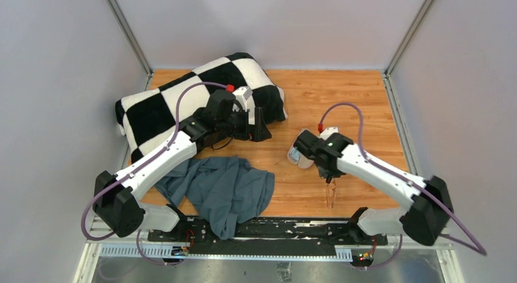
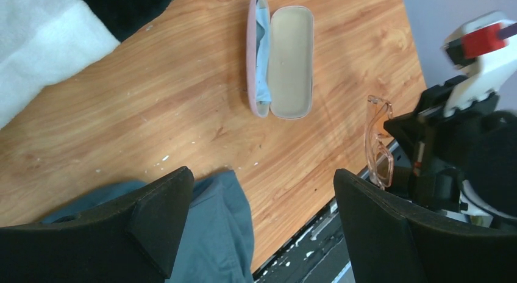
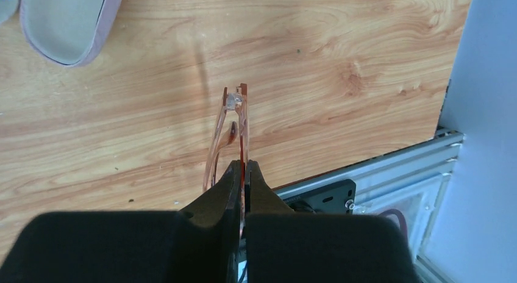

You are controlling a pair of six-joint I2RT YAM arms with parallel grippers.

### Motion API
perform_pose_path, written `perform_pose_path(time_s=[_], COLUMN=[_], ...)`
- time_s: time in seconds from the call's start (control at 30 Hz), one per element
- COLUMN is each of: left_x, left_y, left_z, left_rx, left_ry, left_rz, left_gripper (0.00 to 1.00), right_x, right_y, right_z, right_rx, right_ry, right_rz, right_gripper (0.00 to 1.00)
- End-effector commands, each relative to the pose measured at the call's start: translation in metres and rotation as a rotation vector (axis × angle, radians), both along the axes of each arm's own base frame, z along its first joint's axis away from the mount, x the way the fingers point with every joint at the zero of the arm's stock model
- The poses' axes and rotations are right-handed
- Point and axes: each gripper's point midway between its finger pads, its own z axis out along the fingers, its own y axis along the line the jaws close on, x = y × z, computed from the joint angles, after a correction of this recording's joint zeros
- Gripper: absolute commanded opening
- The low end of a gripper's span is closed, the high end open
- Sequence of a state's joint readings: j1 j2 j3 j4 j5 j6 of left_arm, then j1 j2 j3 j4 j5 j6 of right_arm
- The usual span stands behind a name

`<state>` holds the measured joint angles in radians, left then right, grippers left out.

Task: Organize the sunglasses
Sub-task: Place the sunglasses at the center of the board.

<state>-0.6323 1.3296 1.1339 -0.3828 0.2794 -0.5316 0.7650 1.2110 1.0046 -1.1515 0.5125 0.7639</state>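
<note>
Where the desk (image 1: 341, 100) meets its near rail, the right end effector (image 3: 244, 167) is pressed together on the one pair of sunglasses (image 3: 233, 102), pinching the thin frame so the amber lenses stand on edge; whether they touch the wood cannot be told; to the left lies one crumpled grey-blue garment (image 1: 225, 185); further in, one pink case (image 2: 291, 63) lies open beside the right arm's wrist, with one light-blue cloth (image 2: 262, 57) in one half; the left end effector (image 2: 262, 176) hangs spread wide, holding nothing, between garment and blanket; farthest back, one black-and-white checked blanket (image 1: 183, 100) fills the left corner.
</note>
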Motion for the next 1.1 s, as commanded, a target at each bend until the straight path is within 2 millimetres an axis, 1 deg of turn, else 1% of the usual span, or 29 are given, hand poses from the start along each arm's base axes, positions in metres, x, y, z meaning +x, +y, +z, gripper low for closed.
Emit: perform_pose_path(time_s=[0.0, 0.3, 0.43, 0.53, 0.57, 0.6, 0.63, 0.7, 0.8, 0.9, 1.0, 1.07], left_x=[-0.001, -0.001, -0.003, -0.004, -0.004, -0.004, -0.004, -0.003, -0.003, -0.003, -0.002, -0.002], left_y=[0.008, 0.012, 0.018, 0.022, 0.023, 0.024, 0.025, 0.026, 0.024, 0.022, 0.022, 0.023], left_z=[0.007, 0.003, 0.001, -0.002, -0.003, -0.003, -0.003, -0.005, -0.008, -0.011, -0.012, -0.011], left_rx=[0.024, 0.040, 0.055, 0.073, 0.079, 0.083, 0.087, 0.091, 0.084, 0.079, 0.081, 0.081], left_ry=[-0.035, -0.030, -0.034, -0.038, -0.037, -0.039, -0.042, -0.041, -0.030, -0.020, -0.020, -0.020], left_rz=[0.015, 0.037, 0.050, 0.056, 0.059, 0.060, 0.063, 0.068, 0.071, 0.067, 0.070, 0.073], left_gripper=[0.92, 0.92, 0.92, 0.93, 0.93, 0.93, 0.93, 0.93, 0.93, 0.93, 0.93, 0.93], right_x=[0.005, 0.027, 0.031, 0.030, 0.029, 0.028, 0.028, 0.025, 0.021, 0.015, 0.010, 0.005], right_y=[0.005, 0.068, 0.087, 0.099, 0.103, 0.107, 0.111, 0.121, 0.133, 0.145, 0.160, 0.167], right_z=[-0.005, -0.034, -0.052, -0.064, -0.066, -0.068, -0.070, -0.074, -0.079, -0.080, -0.073, -0.063], right_rx=[-0.170, -0.282, -0.295, -0.259, -0.241, -0.220, -0.199, -0.148, -0.061, 0.045, 0.170, 0.258], right_ry=[-0.045, -0.076, -0.054, -0.032, -0.029, -0.026, -0.022, -0.013, 0.003, 0.012, 0.007, -0.009], right_rz=[-0.050, 0.052, 0.086, 0.105, 0.113, 0.126, 0.137, 0.165, 0.200, 0.227, 0.283, 0.321], right_gripper=[0.00, 0.00, 0.00, 0.00, 0.08, 0.25, 0.32, 0.42, 0.47, 0.48, 0.48, 0.49])
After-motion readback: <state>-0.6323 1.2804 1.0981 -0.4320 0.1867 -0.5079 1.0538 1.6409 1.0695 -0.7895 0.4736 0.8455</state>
